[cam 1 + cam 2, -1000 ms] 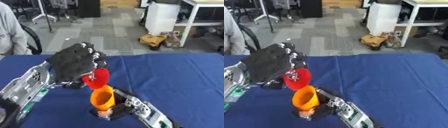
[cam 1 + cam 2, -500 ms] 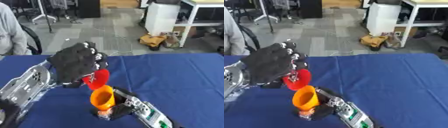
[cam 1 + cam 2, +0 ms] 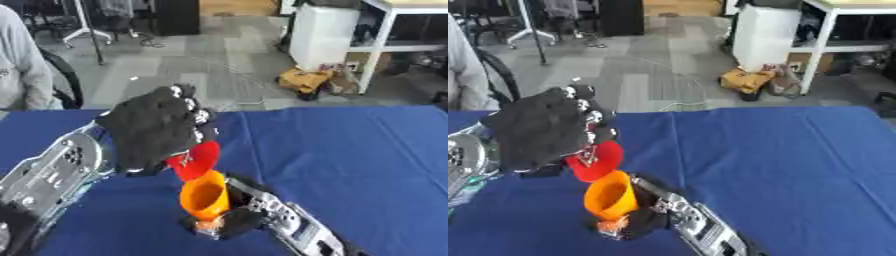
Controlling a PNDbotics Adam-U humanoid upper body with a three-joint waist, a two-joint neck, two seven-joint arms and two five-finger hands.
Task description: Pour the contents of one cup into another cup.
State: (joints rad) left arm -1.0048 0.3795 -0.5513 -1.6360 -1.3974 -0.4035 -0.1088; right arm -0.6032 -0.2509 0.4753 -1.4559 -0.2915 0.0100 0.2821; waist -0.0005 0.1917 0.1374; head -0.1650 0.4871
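Left of centre, the left hand (image 3: 157,131) is curled around a red cup (image 3: 198,161), tipped over the orange cup (image 3: 206,196). The right hand (image 3: 229,222) grips the orange cup's base on the blue worktop (image 3: 350,150); the red cup is partly hidden behind the left hand's fingers.

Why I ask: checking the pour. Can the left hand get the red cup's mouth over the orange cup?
Probably yes: the left hand holds the red cup tilted directly above the orange cup, nothing between them.
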